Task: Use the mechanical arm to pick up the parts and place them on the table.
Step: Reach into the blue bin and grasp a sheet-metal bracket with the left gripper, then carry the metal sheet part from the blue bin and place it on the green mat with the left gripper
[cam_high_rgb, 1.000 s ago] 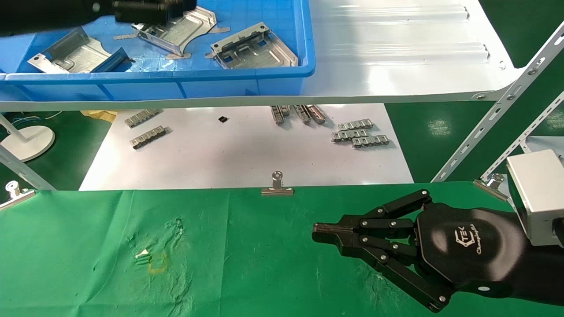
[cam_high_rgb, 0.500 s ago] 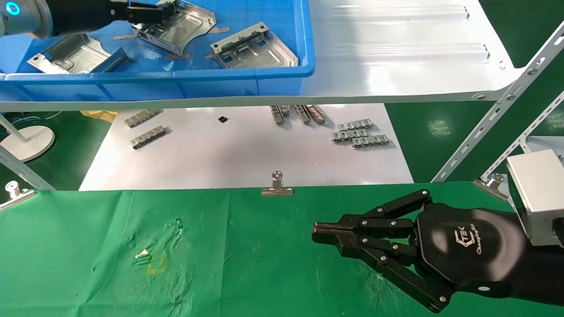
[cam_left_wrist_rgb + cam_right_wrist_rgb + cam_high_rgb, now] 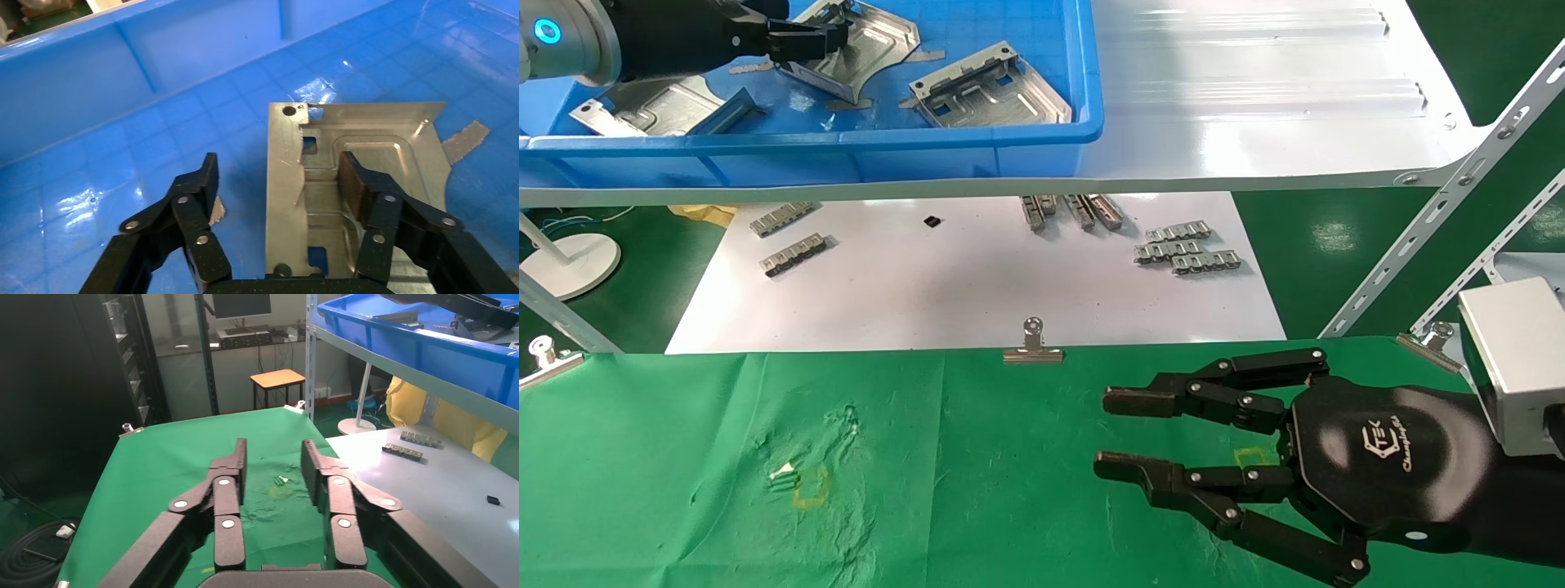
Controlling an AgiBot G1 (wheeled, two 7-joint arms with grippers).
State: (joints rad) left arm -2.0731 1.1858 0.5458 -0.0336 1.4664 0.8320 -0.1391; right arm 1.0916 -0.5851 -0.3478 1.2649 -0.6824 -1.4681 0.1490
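three silvery stamped sheet-metal parts sit in the blue plastic bin (image 3: 977, 139) on the glossy white shelf (image 3: 1254, 90): one at the bin's left end (image 3: 654, 102), partly under the arm, one in the middle (image 3: 858, 45), one on the right (image 3: 989, 86). each is roughly square with a concave edge, raised rims, embossed channels and small rectangular cut-outs; the middle part (image 3: 361, 177) also has a round hole at a corner.

the black left gripper (image 3: 834, 37) reaches into the bin at the middle part. in the left wrist view its jaws are spread: one finger (image 3: 358, 184) lies over the plate's embossed centre, the other finger (image 3: 205, 180) is off the plate's straight edge above the blue floor. whether a pad touches the metal, can't tell. left gripper (image 3: 278, 177) is not clamped.

the black hexagonal right gripper with white "tek" logo (image 3: 1120, 433) hovers well above the wrinkled green cloth table (image 3: 682, 457), jaws apart, nothing between them; same in its wrist view (image 3: 272, 462).

three silver binder clips on the table's far edge, the middle one (image 3: 1032, 347) clearest. small grey ribbed strips on the white board (image 3: 977, 286) below the shelf: two on the left (image 3: 793, 253), a cluster of about three on the right (image 3: 1185, 249), a few more under the shelf edge, count unclear.
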